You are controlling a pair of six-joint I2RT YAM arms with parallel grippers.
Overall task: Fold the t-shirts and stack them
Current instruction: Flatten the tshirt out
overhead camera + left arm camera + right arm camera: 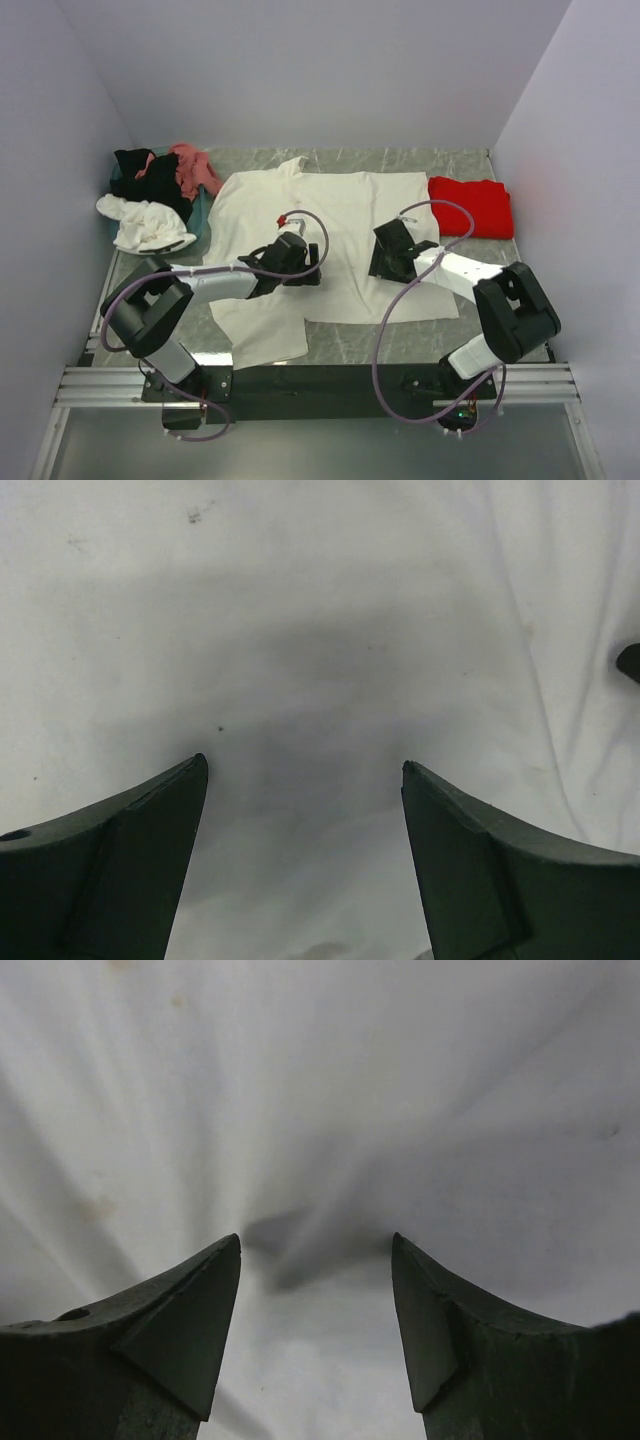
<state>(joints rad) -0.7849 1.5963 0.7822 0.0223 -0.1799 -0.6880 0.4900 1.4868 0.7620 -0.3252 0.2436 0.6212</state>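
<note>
A large cream t-shirt (pixel 345 215) lies spread flat across the middle of the table, one sleeve reaching toward the near edge. My left gripper (pixel 303 268) is low over its left half. In the left wrist view it (pixel 303 765) is open, with only smooth cream cloth (pixel 320 630) between the fingers. My right gripper (pixel 386 266) is on the shirt's right half, also open (pixel 316 1240). There the cloth (pixel 320 1080) creases outward from a dark pucker between the tips. A red t-shirt (pixel 470 207) lies folded at the back right.
At the back left is a loose pile of a black t-shirt (pixel 140 172), a pink one (pixel 196 165) and a white one (pixel 146 224), partly over something teal (pixel 201 215). Grey walls close in both sides. Bare marble table (pixel 360 340) shows at the front.
</note>
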